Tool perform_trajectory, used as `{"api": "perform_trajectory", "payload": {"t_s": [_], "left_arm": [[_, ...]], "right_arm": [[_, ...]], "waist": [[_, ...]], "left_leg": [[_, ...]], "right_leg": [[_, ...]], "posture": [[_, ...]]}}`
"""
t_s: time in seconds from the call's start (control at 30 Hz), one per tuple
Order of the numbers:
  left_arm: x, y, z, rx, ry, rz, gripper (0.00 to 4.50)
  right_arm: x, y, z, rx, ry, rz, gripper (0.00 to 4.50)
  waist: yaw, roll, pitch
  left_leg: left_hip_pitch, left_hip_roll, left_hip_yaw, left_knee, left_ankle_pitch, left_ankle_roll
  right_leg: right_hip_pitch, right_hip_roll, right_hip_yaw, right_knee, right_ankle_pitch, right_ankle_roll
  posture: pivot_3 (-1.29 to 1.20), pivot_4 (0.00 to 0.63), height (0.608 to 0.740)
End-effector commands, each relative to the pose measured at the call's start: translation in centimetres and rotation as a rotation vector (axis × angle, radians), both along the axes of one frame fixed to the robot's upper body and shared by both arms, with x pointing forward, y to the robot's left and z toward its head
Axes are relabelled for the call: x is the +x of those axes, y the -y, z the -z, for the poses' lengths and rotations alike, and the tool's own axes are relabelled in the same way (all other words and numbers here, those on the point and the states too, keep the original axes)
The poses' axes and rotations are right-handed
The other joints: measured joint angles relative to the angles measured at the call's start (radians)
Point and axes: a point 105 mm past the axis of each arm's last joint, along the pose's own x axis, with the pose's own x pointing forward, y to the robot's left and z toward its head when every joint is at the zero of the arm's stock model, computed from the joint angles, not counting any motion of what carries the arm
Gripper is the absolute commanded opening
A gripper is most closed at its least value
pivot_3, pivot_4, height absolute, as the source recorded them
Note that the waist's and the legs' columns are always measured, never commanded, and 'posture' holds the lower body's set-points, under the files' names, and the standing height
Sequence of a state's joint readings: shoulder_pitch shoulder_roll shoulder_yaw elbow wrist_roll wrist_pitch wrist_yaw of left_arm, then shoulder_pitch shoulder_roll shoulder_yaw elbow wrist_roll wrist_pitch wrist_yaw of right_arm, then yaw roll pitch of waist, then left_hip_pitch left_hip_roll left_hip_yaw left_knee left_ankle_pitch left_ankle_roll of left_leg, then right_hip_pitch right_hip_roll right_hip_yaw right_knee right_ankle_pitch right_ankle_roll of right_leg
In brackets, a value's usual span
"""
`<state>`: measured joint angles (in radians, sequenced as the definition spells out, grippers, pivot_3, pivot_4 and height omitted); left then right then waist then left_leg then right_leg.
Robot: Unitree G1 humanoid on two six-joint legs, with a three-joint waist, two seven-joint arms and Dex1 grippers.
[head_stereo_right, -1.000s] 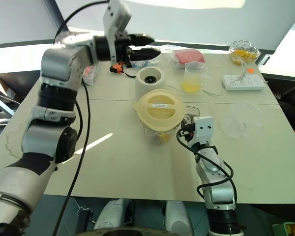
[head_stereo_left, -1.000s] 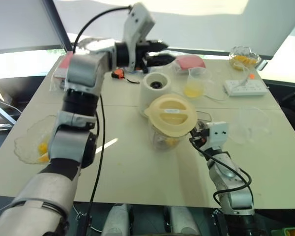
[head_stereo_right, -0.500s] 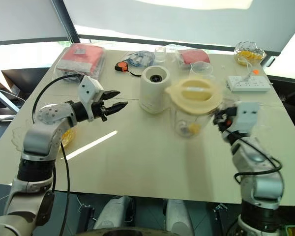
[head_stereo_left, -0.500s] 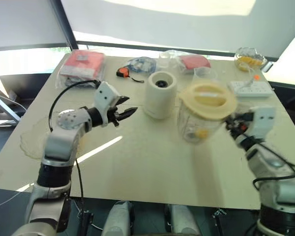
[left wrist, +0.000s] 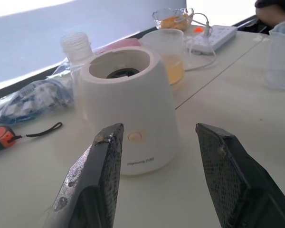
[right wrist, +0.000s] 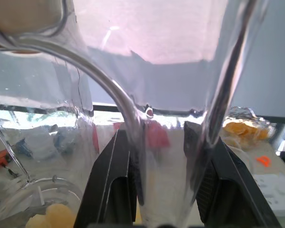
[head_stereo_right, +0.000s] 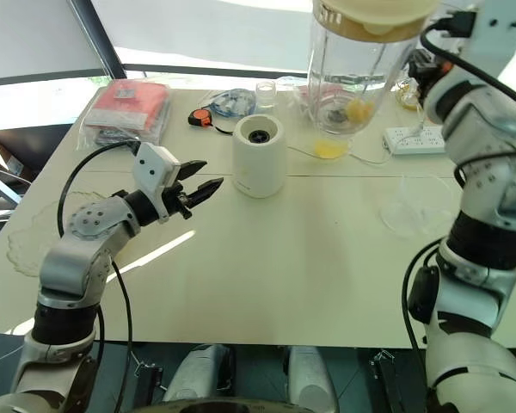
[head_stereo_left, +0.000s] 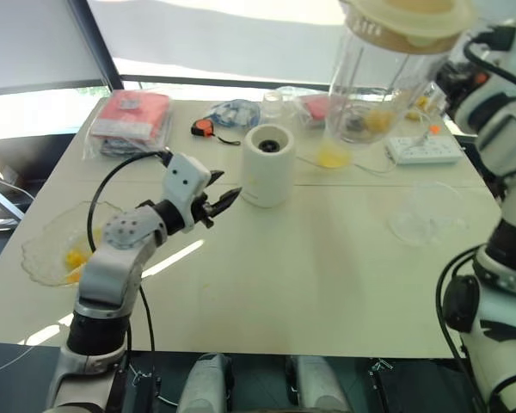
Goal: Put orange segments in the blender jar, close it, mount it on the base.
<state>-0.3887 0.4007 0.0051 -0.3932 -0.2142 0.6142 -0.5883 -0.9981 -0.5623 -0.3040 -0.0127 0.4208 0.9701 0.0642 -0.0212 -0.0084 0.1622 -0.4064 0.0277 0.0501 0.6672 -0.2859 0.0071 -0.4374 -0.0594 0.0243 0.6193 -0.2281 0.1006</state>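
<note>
I see my right claw [right wrist: 159,180] clamped on the handle of the blender jar [head_stereo_right: 348,73], its 2 black fingers either side of the clear handle in the right wrist view. The jar hangs high off the table [head_stereo_right: 310,258], to the left of that claw, with the cream lid [head_stereo_right: 374,13] seated on its rim. A few orange segments [head_stereo_right: 357,110] sit at the jar's bottom, below and to the left of the claw.

My left claw [head_stereo_right: 199,188] hovers low above the table with its fingers apart and nothing between them. The base [head_stereo_right: 259,155] stands upright just ahead of it, a gap between the fingertips and its white wall; in the left wrist view the base fills the space framed by the 2 fingers, dark socket facing up. The jar is well above and beyond this claw, past the base.

Behind the left claw, near the table's edge, a shallow glass bowl [head_stereo_left: 47,249] holds more yellow-orange pieces. Beyond the base I see a clear cup with yellow juice [left wrist: 166,52], an orange tape measure [head_stereo_right: 197,118] and a white power strip [head_stereo_right: 408,138]. Another clear bowl [head_stereo_right: 408,206] sits below the right claw.
</note>
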Motion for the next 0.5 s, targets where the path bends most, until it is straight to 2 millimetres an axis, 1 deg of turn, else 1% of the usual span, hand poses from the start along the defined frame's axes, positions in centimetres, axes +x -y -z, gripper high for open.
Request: {"api": "perform_trajectory", "payload": {"t_s": [0.03,0.07,0.13,0.2,0.33,0.5], "left_arm": [[0.3,-0.6,-0.7,0.009,0.044,-0.060,2.48],[0.4,-0.9,-0.7,0.010,0.048,-0.079,2.48],[0.5,-1.1,-0.8,0.011,0.052,-0.097,2.48],[0.5,-1.4,-0.8,0.007,0.051,-0.115,2.48],[0.4,-1.6,-0.9,0.003,0.050,-0.134,2.48],[0.4,-1.6,-1.2,-0.004,0.053,-0.144,2.48]], "right_arm": [[2.1,-4.8,-3.6,-0.025,0.117,-0.175,1.01],[2.7,-5.6,-3.5,-0.040,0.116,-0.198,1.01],[3.5,-6.3,-3.3,-0.057,0.111,-0.213,1.01],[4.2,-7.0,-3.2,-0.054,0.106,-0.234,1.01],[5.0,-7.9,-3.2,-0.052,0.099,-0.260,1.01],[6.0,-8.7,-2.2,-0.053,0.074,-0.279,1.01]], "waist": [[-0.007,0.001,0.000],[-0.009,0.001,0.001],[-0.008,0.001,0.001],[0.004,0.001,0.001],[0.011,0.001,0.001],[0.006,0.001,0.001]], "left_leg": [[-0.001,0.000,0.001,0.000,0.000,0.000],[-0.001,0.000,0.002,0.000,0.000,0.000],[-0.002,0.000,0.000,-0.001,0.000,0.000],[-0.003,0.001,-0.001,-0.002,0.000,0.000],[-0.006,0.000,0.000,-0.002,0.000,-0.001],[-0.007,-0.001,0.002,-0.002,0.000,-0.001]], "right_leg": [[-0.001,0.000,0.001,0.000,0.000,0.000],[-0.003,0.000,0.001,0.001,0.001,0.001],[-0.003,0.000,0.000,0.002,0.001,0.001],[-0.003,0.000,-0.001,0.001,0.001,0.001],[-0.004,-0.003,-0.002,-0.001,0.001,0.001],[-0.004,-0.005,-0.001,-0.004,0.001,0.002]], "posture": [[0.00,0.150,0.740],[0.00,0.150,0.740],[0.00,0.150,0.740],[0.00,0.150,0.740],[0.00,0.150,0.740],[0.00,0.150,0.740]]}}
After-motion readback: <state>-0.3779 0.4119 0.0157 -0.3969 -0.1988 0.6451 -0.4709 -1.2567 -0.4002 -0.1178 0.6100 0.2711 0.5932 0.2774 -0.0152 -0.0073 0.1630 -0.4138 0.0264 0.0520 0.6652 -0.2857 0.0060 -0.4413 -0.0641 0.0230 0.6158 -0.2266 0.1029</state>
